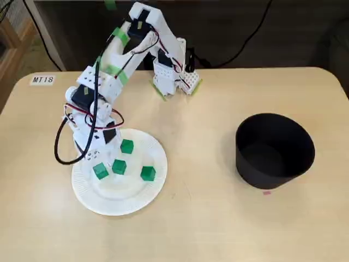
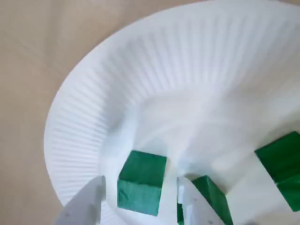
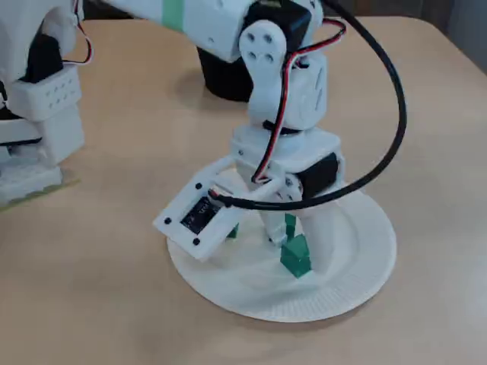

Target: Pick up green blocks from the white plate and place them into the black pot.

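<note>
A white paper plate lies at the left of the table in a fixed view, with several green blocks on it. My gripper reaches down over the plate's left part. In the wrist view the gripper is open, with its white fingers standing on either side of one green block and a gap on the left. A second block sits just outside the right finger, a third block farther right. The black pot stands empty at the right.
The arm's base is fixed at the table's back middle, with a black cable looping beside the plate. A label reading MT18 sits at the back left. A small pink mark lies in front of the pot.
</note>
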You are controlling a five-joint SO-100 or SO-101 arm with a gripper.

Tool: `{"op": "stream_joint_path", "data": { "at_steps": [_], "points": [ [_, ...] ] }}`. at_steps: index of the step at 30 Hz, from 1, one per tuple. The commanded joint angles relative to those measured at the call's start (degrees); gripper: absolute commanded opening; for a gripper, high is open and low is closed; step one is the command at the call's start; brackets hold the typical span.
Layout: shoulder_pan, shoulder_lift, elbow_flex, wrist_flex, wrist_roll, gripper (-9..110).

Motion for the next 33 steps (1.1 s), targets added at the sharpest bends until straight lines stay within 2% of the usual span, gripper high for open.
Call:
{"op": "stream_joint_path", "data": {
  "at_steps": [1,6,13,19,25,31,33],
  "points": [
    [0.9,0.0,-3.5,-1.1,0.7,15],
    [1.5,-2.0,-5.2,-1.9,2.2,-2],
    [1.2,-1.3,-7.5,-1.6,0.8,-2],
    [-1.8,7.6,-12.2,-1.5,-1.5,-2],
    [-15.1,17.5,-12.7,0.5,-9.2,-2],
    [-35.4,25.4,-19.1,17.2,-18.2,-2],
    [-43.7,27.2,-19.8,19.4,-18.5,-2]
  ]
}}
